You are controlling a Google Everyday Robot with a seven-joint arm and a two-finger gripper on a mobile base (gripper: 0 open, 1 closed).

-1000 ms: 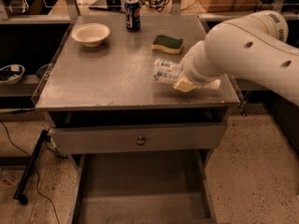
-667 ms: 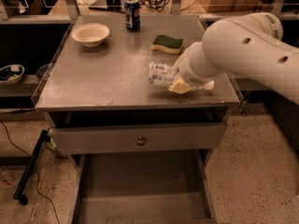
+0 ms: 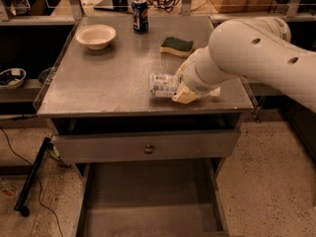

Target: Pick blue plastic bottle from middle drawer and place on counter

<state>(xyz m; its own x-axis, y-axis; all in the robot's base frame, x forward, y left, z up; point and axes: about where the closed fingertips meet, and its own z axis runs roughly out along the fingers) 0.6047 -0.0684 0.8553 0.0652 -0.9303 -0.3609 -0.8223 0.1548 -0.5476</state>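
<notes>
Clamps blue plastic bottle [image 3: 163,84] by its right end in pincer [image 3: 183,92], low at front right of counter [image 3: 106,80], above open middle drawer [image 3: 148,204]. May roll off the near edge on release, being round and close to it. Lies sideways, long axis along that edge, free end pointing left.

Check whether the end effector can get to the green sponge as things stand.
Probably yes: the end effector sits at the blue plastic bottle over the counter, and the sponge lies just behind, nothing between.
</notes>
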